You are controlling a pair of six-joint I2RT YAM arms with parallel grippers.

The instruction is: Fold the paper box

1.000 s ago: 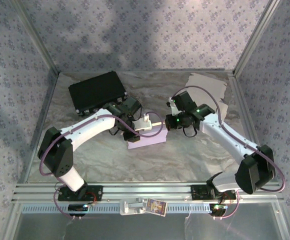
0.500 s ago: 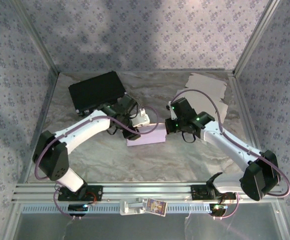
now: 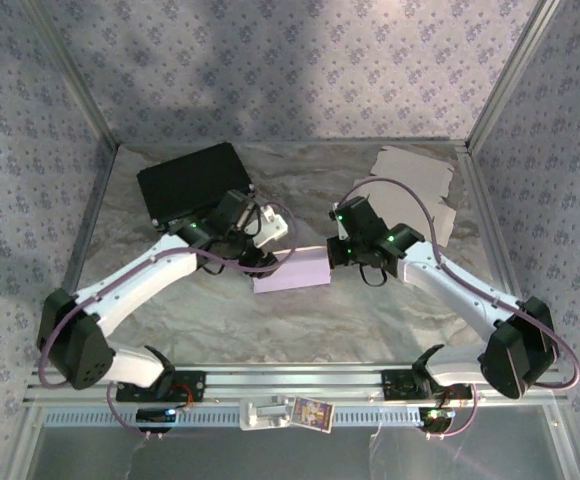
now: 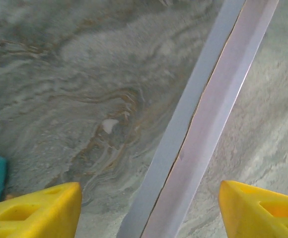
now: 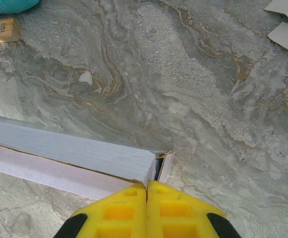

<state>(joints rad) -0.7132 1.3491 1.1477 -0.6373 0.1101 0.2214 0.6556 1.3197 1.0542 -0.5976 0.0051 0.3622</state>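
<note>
Lilac paper box [image 5: 69,148]; corner apparently against closed right claw [image 5: 147,191]

Diffuse light leaves soft shadows on the back wall [image 3: 300,70]; the wrist views look slightly blurred.

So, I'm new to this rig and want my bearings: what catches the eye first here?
The long lavender paper box lies mid-table between the two arms. The right fingers are shut together at its right end corner, while the left fingers stand wide open over its left part. A black case sits back left, flat cardboard back right.
</note>
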